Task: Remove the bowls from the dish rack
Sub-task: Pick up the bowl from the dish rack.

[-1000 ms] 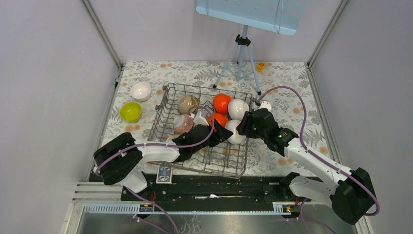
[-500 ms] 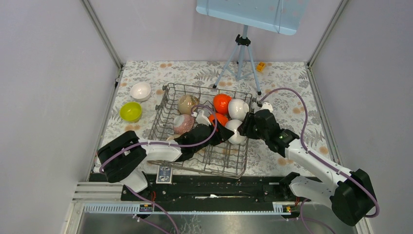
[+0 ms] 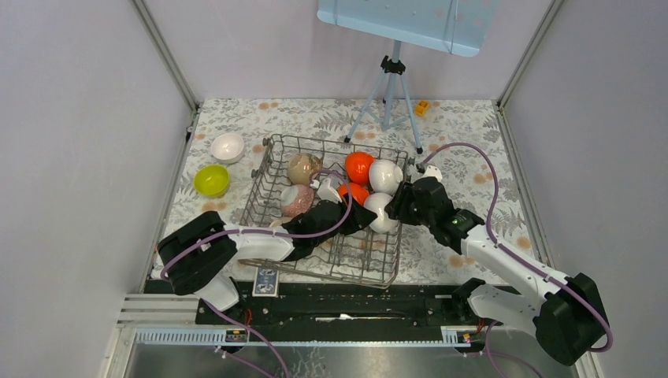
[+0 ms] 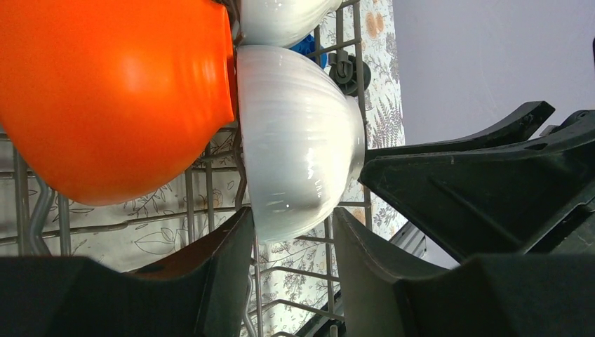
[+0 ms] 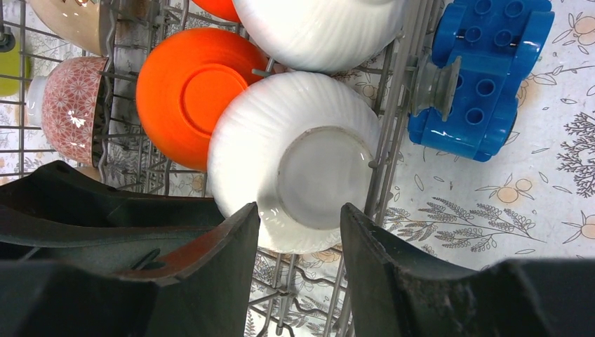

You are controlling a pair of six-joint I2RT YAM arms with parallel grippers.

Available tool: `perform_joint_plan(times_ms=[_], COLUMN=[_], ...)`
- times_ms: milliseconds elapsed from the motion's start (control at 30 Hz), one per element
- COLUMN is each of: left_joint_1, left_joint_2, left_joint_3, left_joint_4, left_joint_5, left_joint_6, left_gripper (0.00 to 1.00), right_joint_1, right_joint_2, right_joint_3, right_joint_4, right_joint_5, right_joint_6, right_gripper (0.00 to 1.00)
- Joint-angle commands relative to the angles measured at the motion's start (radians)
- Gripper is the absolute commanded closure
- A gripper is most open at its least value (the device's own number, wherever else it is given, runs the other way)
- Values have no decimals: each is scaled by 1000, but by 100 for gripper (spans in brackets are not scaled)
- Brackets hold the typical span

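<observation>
Left gripper [image 4: 293, 223] straddles lower edge of white bowl [image 4: 298, 133].

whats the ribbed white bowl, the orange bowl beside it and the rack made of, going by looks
Ribbed white bowl: probably glazed ceramic, possibly melamine. It has sharp glossy highlights, fine ridges and a duller foot ring.
Orange bowl: a similar hard, glossy material with smooth, even colour and a moulded foot ring. Ceramic or plastic is left open.
Dish rack: thin grey metal wire with a dull sheen, possibly coated.
</observation>
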Motion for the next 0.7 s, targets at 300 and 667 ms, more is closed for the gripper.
perform_joint_plan(times_ms=[300, 667], left_joint_1=[-11, -12], left_joint_2=[-6, 20], left_joint_3=[54, 76], left_joint_4=[125, 150], left_joint_5=[56, 99], left_joint_6=[23, 23], left_gripper=[53, 52], right_joint_1=[-14, -16], right_joint_2=[-21, -24], right_joint_3=[0, -3], right_joint_4=[36, 35], right_joint_5=[-29, -33], right_joint_6=[5, 5], right_gripper=[48, 48])
